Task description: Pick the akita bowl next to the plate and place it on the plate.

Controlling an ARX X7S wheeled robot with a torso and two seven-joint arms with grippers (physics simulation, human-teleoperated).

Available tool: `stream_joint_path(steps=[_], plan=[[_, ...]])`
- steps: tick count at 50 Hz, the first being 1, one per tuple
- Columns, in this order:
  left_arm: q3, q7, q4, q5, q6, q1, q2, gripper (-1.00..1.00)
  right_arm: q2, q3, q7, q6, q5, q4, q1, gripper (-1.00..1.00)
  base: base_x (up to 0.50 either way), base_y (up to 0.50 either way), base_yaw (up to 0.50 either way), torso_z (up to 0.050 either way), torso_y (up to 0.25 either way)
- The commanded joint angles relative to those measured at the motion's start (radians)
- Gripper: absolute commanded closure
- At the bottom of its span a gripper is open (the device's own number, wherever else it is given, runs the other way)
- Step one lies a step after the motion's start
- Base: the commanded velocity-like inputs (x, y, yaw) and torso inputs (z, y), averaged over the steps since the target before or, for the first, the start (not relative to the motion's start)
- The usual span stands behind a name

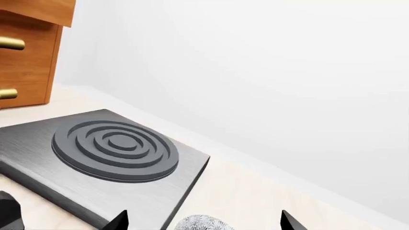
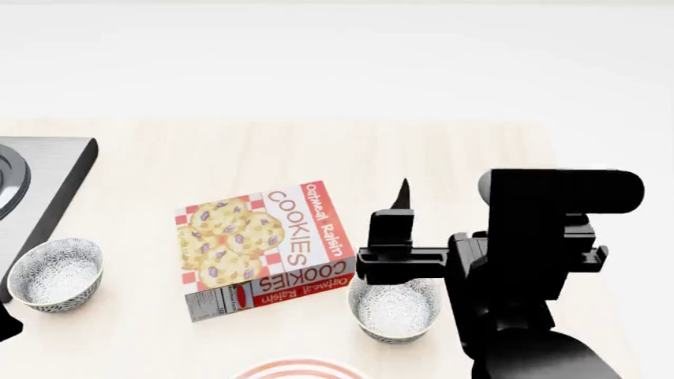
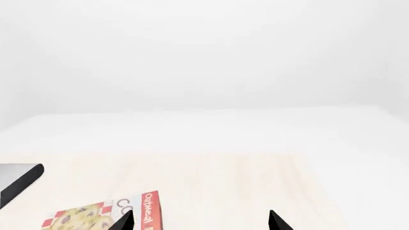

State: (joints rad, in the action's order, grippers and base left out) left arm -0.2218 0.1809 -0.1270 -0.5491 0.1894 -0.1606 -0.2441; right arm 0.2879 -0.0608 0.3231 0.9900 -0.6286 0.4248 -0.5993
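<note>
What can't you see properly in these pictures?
- The plate: head view, bottom edge cuts off all but its rim.
- The bowl near the plate: head view, the right arm covers part of it.
- The right gripper: right wrist view, only the fingertips show; it is open and does not grip the bowl.
- The other bowl: left wrist view, bottom edge cuts off most of it.
</note>
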Motion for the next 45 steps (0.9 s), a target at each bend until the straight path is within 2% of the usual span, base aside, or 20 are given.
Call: stream_joint_path(steps=[1,3,5,9,11,13,18,33,45], plan=[[-0.001,0.003,0.002,-0.011,0.000,0.000,-0.002,-1.00,0.021,-0.086,-0.017,0.080,0.035,-0.215,-0.182,-1.00,0.00,0.00,0.00,0.000,0.000],[0.000,0.003,0.006,-0.011,-0.001,-0.002,-0.003,-1.00,-0.008,-0.053,-0.013,0.110,0.007,-0.270,-0.214,-1.00,0.00,0.00,0.00,0.000,0.000],[0.001,0.005,0.002,-0.011,0.002,-0.002,-0.005,-1.00,0.013,-0.113,-0.043,0.080,0.045,-0.310,-0.238,-1.00,0.00,0.00,0.00,0.000,0.000],[0.003,0.000,0.018,-0.008,-0.009,-0.006,-0.004,-1.00,-0.007,-0.114,-0.052,0.100,0.039,-0.400,-0.277,-1.00,0.00,0.00,0.00,0.000,0.000],[0.003,0.007,0.006,-0.012,0.000,-0.006,-0.005,-1.00,-0.048,-0.035,-0.021,0.121,0.004,-0.456,-0.292,-1.00,0.00,0.00,0.00,0.000,0.000],[0.004,0.008,0.007,-0.012,-0.001,-0.006,-0.006,-1.00,-0.025,-0.100,-0.047,0.098,0.040,-0.469,-0.306,-1.00,0.00,0.00,0.00,0.000,0.000],[0.006,0.002,0.019,-0.010,-0.012,-0.006,-0.005,-1.00,-0.025,-0.132,-0.084,0.137,0.037,-0.570,-0.366,-1.00,0.00,0.00,0.00,0.000,0.000],[0.011,0.009,0.009,-0.014,-0.011,-0.001,-0.010,-1.00,-0.074,-0.213,-0.160,0.059,0.109,-0.944,-0.514,-1.00,0.00,0.00,0.00,0.000,0.000],[0.016,0.016,0.002,-0.017,-0.008,-0.001,-0.014,-1.00,-0.119,-0.225,-0.229,0.009,0.124,-1.241,-0.612,-1.00,0.00,0.00,0.00,0.000,0.000]])
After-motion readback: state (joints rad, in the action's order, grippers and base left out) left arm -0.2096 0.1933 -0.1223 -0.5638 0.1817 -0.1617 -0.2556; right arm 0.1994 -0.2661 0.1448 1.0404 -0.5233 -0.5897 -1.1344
